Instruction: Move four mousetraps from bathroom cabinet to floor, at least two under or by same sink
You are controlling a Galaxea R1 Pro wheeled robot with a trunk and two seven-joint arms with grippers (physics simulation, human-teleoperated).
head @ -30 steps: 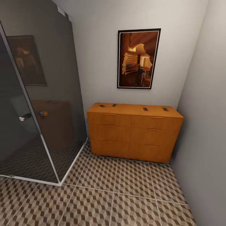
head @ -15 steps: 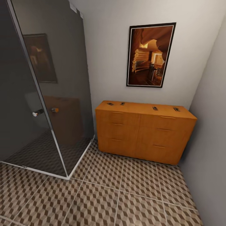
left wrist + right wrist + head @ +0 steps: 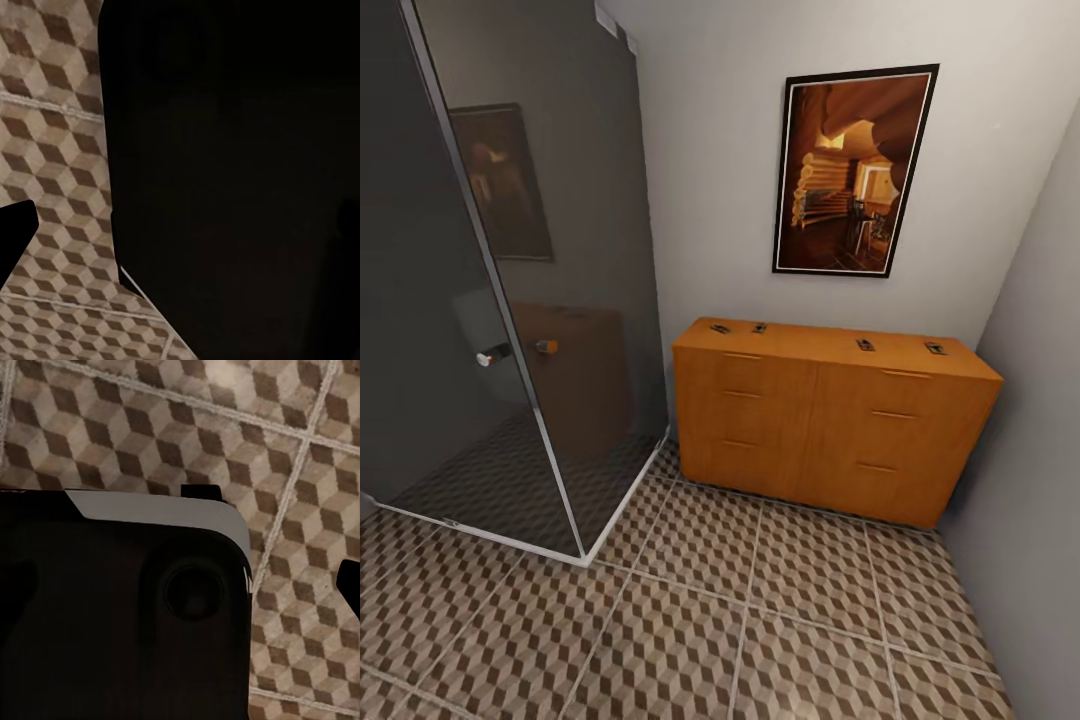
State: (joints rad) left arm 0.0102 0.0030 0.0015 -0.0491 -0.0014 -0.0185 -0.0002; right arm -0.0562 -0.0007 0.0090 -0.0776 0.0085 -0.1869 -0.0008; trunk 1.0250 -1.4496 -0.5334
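Mousetraps (image 3: pixel 865 345) spaced along cabinet (image 3: pixel 830 425) top's length.

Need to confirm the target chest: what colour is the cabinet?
Orange-brown wood; the cabinet shows best in the head view.

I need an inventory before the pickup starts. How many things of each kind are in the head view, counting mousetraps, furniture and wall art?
mousetraps on the cabinet top: 4
cabinet: 1
framed picture on the wall: 1
glass shower enclosure: 1
Total: 7
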